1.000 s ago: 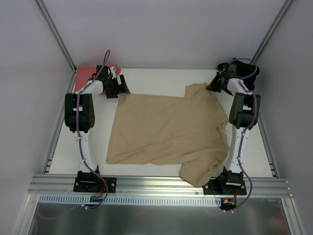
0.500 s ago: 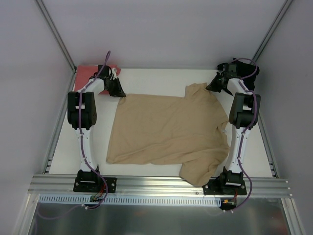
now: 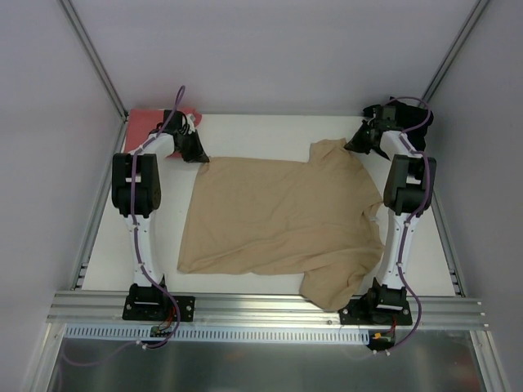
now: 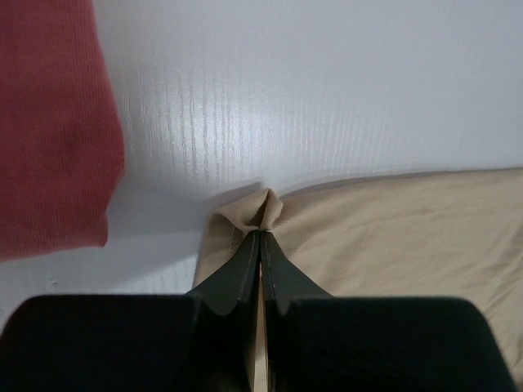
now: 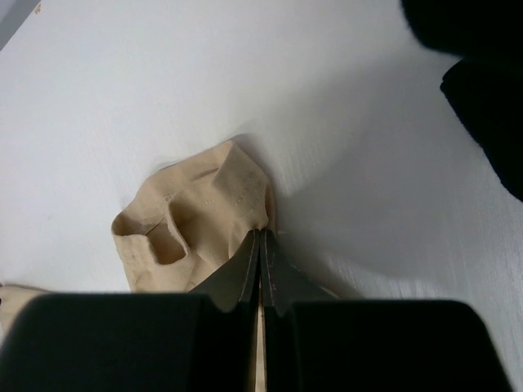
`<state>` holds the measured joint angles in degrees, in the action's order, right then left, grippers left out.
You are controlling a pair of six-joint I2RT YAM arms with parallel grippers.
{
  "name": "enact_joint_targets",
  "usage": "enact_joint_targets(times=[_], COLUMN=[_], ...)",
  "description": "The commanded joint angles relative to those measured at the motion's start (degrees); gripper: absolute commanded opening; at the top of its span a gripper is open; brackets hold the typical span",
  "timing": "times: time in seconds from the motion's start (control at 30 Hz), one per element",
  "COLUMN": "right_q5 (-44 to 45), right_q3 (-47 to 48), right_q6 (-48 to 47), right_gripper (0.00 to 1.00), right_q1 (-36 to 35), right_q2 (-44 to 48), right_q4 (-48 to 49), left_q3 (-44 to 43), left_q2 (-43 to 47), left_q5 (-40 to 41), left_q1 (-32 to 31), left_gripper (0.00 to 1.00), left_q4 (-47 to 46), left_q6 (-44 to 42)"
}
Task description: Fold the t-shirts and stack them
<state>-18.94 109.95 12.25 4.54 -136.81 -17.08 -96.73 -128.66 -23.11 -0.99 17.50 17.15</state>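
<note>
The tan t-shirt (image 3: 278,220) lies spread flat over the middle of the counter (image 3: 261,131), turned sideways. Its hem runs along the left and its two sleeves point to the right, one toward the far edge and one hanging at the near edge by the right arm's base.

The left gripper (image 3: 198,155) is down at the shirt's far left hem corner. In the left wrist view its fingers (image 4: 237,273) are pressed together, and a small peak of tan cloth is pinched up between the tips. The salmon-red t-shirt (image 4: 49,122) lies folded just to the left of that pinch, apart from the tan cloth. In the top view it sits in the far left corner of the counter (image 3: 145,121), partly hidden by the left arm.

The right gripper (image 3: 357,145) is at the far sleeve, near the far right corner. In the right wrist view its fingers (image 5: 237,278) are closed with only a sliver between them, and the bunched sleeve with its open cuff is gathered at the tips. The black t-shirt (image 5: 482,90) shows as dark cloth toward the far right corner, well clear of the sleeve.

Compared with a second ago, the left arm's elbow and wrist have shifted slightly and its gripper sits closer on the hem corner. Over the last half second it has hardly changed. The right arm and the lie of the tan shirt look the same throughout.
</note>
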Motion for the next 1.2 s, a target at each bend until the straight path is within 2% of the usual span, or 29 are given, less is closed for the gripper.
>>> enact_joint_targets(times=[0.0, 0.23, 0.53, 0.7, 0.9, 1.17], right_q5=[-0.49, 0.22, 3.64, 6.54, 7.51, 6.02], right_q3=[-0.70, 2.10, 13.18, 14.67, 20.65, 14.77], right_q6=[-1.52, -2.76, -4.69, -6.10, -6.54, -5.13], right_gripper=[0.00, 0.00, 0.00, 0.00, 0.00, 0.00], right_q1=[0.47, 0.65, 0.74, 0.74, 1.18, 1.27], right_q2=[6.47, 6.30, 1.11, 0.15, -3.46, -1.53], right_q4=[2.66, 4.86, 4.95, 8.11, 6.71, 8.03], left_q3=[1.36, -2.58, -5.31, -9.52, -14.54, -13.58], left_q2=[5.87, 6.06, 4.30, 1.40, -2.38, -2.65], left_q5=[2.63, 5.36, 7.38, 6.68, 5.36, 3.87], left_q1=[0.56, 0.56, 0.56, 0.56, 0.56, 0.56], left_gripper=[0.00, 0.00, 0.00, 0.00, 0.00, 0.00], left_q4=[-4.83, -6.25, -9.93, -10.38, -9.41, -8.54], left_q6=[-0.71, -1.94, -2.47, -2.47, -2.03, -2.03])
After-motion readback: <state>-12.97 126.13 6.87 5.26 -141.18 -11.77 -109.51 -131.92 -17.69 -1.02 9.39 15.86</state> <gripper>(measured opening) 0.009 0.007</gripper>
